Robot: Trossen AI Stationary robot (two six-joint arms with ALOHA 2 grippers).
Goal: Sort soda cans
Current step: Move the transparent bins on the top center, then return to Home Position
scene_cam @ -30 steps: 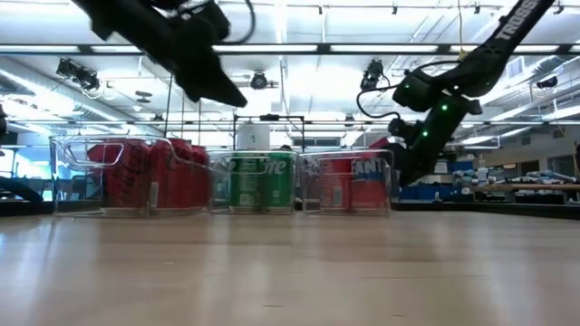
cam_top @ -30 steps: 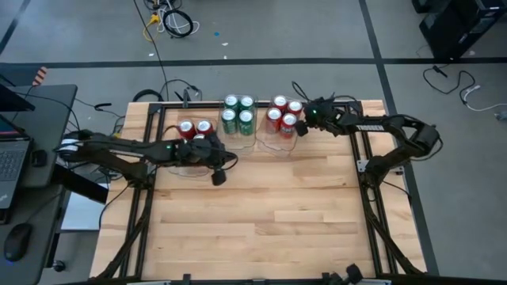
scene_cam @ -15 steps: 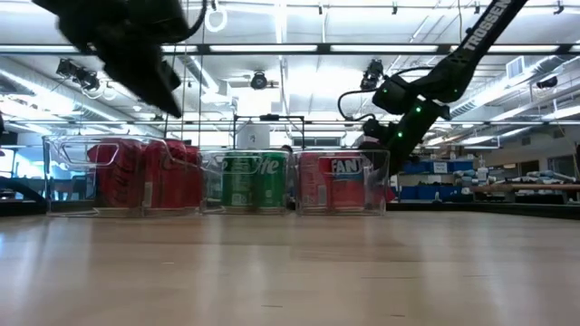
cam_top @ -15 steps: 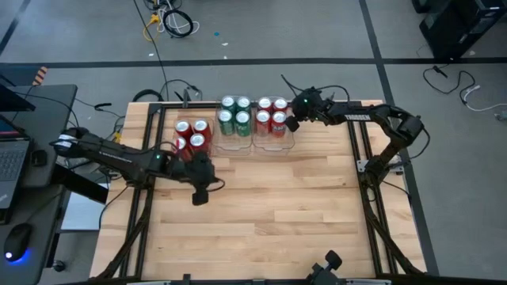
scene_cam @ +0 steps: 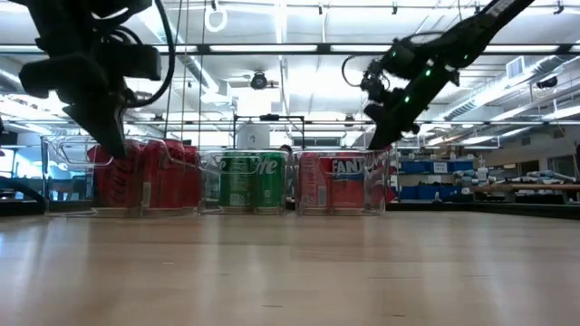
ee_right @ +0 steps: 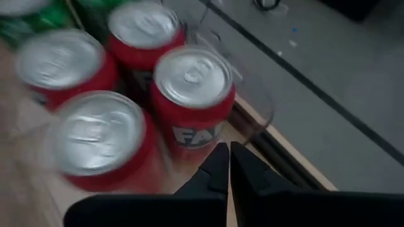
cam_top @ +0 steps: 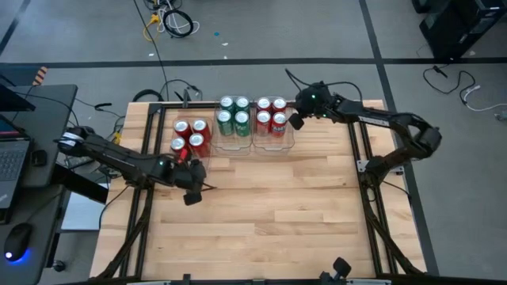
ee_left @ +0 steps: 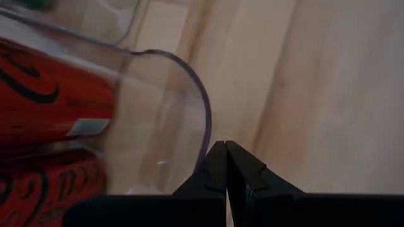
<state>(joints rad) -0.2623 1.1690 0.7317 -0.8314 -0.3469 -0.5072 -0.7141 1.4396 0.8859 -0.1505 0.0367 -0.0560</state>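
Note:
Three clear bins stand in a row at the table's far edge. The left bin (cam_top: 188,136) holds red cans (ee_left: 44,88), the middle bin (cam_top: 234,117) holds green cans (scene_cam: 256,181), and the right bin (cam_top: 272,115) holds red cans (ee_right: 192,79). All the cans stand upright on the bin floors. My left gripper (cam_top: 190,195) is shut and hangs on the near side of the left bin's corner (ee_left: 189,82), apart from it. My right gripper (cam_top: 295,121) is shut and hovers just above the right bin's right wall (scene_cam: 388,181).
The three bins stand side by side, walls close together. Bare wood (cam_top: 269,206) stretches from the bins to the table's near edge. A black frame rail (cam_top: 360,150) runs along the table's right side. A desk with a laptop (cam_top: 12,162) stands off the left edge.
The right bin, which stood askew, has turned square and slid left against the middle bin, with my right gripper moving left beside it. That gripper has since risen above the rim. My left gripper has drawn away from the left bin toward the table's near-left, uncovering its cans.

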